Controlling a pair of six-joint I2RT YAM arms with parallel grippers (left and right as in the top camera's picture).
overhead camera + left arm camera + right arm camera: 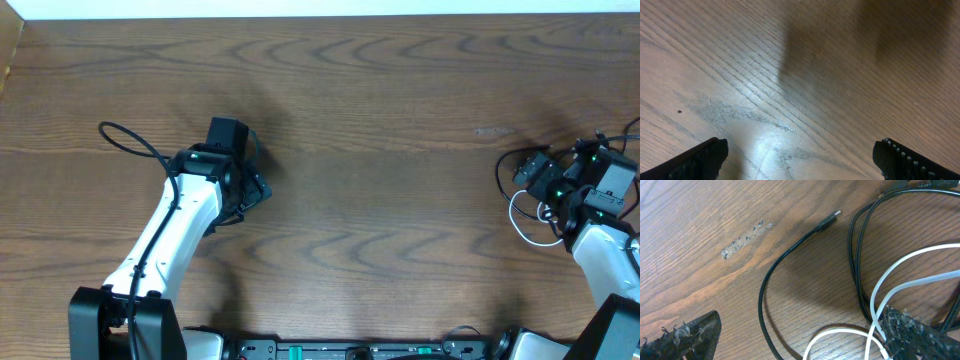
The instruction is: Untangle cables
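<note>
Black cable [765, 280] and white cable [900, 262], overlapped near desk [380, 100] right edge beneath open right hand [800, 340]; left hand [800, 155] open, empty; risk: pinching both together tightens tangle.

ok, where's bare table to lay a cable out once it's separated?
Widest free patch: the middle of the table, between the left gripper and the right-hand tangle. The far strip along the top edge is bare too. Crowded: the right edge, where black cable and white cable cross under the open right gripper.

A dark wood-grain table [380, 90] fills the view, a pale strip [330, 8] along its far edge.
</note>
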